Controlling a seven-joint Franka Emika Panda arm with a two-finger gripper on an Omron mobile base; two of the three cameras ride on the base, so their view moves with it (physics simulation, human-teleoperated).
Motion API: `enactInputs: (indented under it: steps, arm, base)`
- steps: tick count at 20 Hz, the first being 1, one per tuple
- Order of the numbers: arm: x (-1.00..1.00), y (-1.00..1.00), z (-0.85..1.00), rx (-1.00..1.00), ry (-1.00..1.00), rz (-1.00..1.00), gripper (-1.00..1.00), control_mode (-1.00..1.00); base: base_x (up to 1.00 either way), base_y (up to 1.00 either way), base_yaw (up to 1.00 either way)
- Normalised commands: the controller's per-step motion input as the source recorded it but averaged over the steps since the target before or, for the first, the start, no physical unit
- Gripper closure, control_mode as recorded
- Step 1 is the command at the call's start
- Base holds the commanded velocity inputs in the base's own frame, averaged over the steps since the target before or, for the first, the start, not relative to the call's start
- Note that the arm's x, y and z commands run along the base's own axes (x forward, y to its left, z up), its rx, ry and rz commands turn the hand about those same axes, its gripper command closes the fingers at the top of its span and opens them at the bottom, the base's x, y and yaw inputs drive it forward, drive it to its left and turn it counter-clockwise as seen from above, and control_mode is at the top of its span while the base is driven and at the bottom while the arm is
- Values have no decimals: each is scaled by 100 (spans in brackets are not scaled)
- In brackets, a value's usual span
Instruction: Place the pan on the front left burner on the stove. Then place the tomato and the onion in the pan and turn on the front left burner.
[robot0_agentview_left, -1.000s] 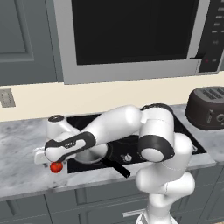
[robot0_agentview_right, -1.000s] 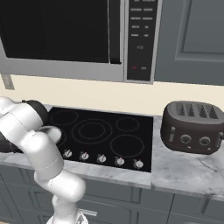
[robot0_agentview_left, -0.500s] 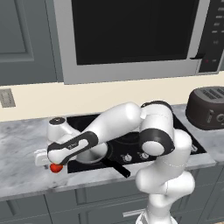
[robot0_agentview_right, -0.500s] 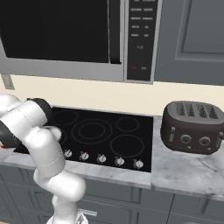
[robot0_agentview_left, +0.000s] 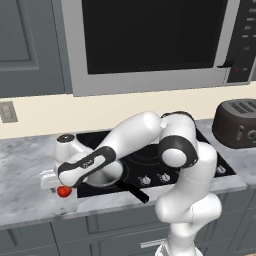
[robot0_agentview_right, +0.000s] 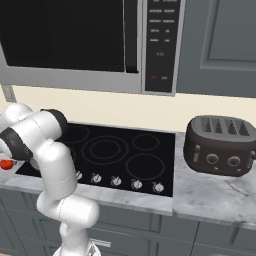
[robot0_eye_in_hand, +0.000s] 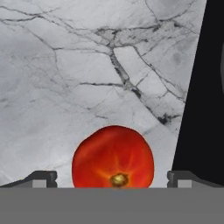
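Pincer (robot0_eye_in_hand: 113, 177) stands wide open astride the tomato (robot0_eye_in_hand: 113, 157) on the worktop (robot0_eye_in_hand: 65, 78); better drop lower, centre it, then close gently

My arm (robot0_agentview_left: 185, 175) is glossy white, built of fat rounded segments like stacked tubes. I see dark charcoal bands at the joints, one wide ring around the big elbow knuckle and another along the forearm link (robot0_agentview_left: 85, 167), which carries small pale lettering I cannot read. A round white cap with a dark disc tops the wrist (robot0_agentview_left: 65, 140). My pincer (robot0_eye_in_hand: 112, 177) ends in two small dark grey finger tips (robot0_eye_in_hand: 41, 177) with paler square pads.
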Motion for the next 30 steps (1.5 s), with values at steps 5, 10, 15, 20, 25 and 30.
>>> enactInputs:
  steps: [5,10,15,20,25,30]
  arm:
    - [1,0,-1,0,0,0,-100,-100]
    - [0,0,-12,0,0,0,-100,-100]
    - [0,0,-26,0,0,0,-100,-100]
    - [0,0,-8,0,0,0,-100,-100]
    - [0,0,0,0,2,0,100,-100]
    - [0,0,-1,0,0,0,100,-100]
  base:
    - [0,0,0]
    - [0,0,0]
    - [0,0,0]
    - [0,0,0]
    - [0,0,0]
    - [0,0,0]
